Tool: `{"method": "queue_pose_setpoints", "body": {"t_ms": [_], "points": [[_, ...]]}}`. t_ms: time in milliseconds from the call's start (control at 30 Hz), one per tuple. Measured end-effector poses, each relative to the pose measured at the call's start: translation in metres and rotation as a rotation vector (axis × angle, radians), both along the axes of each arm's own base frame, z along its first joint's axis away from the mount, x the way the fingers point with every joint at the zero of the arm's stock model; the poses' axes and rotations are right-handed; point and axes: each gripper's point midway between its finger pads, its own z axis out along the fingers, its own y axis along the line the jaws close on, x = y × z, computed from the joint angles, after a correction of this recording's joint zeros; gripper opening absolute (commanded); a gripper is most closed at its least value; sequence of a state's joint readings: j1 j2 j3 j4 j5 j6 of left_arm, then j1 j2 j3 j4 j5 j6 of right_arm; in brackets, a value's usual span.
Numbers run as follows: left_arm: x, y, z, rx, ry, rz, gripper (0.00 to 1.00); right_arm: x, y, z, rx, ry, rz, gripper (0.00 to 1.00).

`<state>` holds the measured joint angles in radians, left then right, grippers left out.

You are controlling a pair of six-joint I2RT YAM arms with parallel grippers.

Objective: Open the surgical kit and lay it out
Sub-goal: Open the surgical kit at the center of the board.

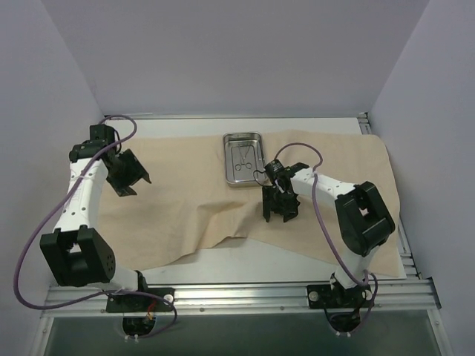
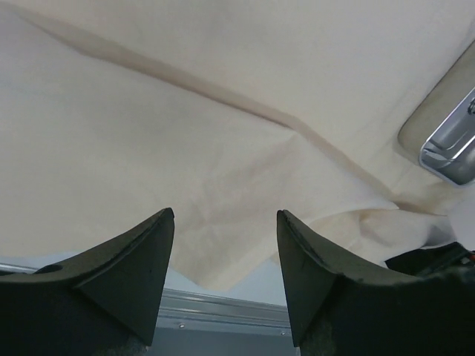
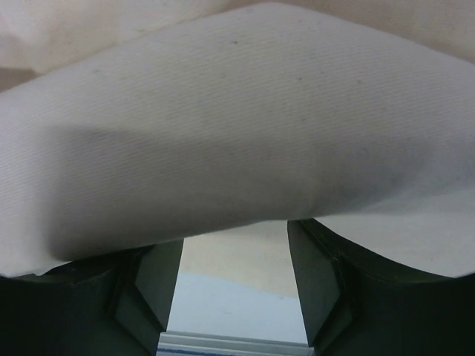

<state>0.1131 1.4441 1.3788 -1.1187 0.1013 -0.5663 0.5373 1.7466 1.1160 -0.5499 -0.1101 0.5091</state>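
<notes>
The beige cloth wrap (image 1: 185, 196) lies spread across the table. The steel tray (image 1: 229, 175) rests on it at the back centre, with two thin scissor-like instruments (image 1: 242, 156) inside. My left gripper (image 1: 128, 176) hovers open and empty over the cloth's left part; its wrist view shows the cloth (image 2: 185, 111) and a corner of the tray (image 2: 447, 152). My right gripper (image 1: 280, 210) is just in front of the tray. In its wrist view a fold of cloth (image 3: 237, 133) drapes over the fingertips and hides them. The jaws stand wide apart.
An aluminium rail (image 1: 245, 294) runs along the near table edge, and bare white table (image 1: 297, 263) shows in front of the cloth. Pale walls close in the back and sides. Purple cables loop off both arms.
</notes>
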Motion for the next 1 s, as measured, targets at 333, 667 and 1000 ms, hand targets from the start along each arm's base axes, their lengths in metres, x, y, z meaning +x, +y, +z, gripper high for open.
{"method": "queue_pose_setpoints", "body": {"t_ms": [333, 667, 1000], "points": [[0.081, -0.011, -0.022, -0.104, -0.016, -0.024, 0.64, -0.001, -0.009, -0.019, -0.005, -0.062, -0.143, 0.53], [0.122, -0.002, -0.049, -0.080, 0.019, -0.073, 0.64, -0.085, -0.090, -0.012, -0.112, 0.131, -0.334, 0.60], [0.156, 0.008, -0.043, -0.033, 0.001, -0.122, 0.71, 0.074, -0.085, 0.136, 0.002, -0.310, -0.331, 0.67]]}}
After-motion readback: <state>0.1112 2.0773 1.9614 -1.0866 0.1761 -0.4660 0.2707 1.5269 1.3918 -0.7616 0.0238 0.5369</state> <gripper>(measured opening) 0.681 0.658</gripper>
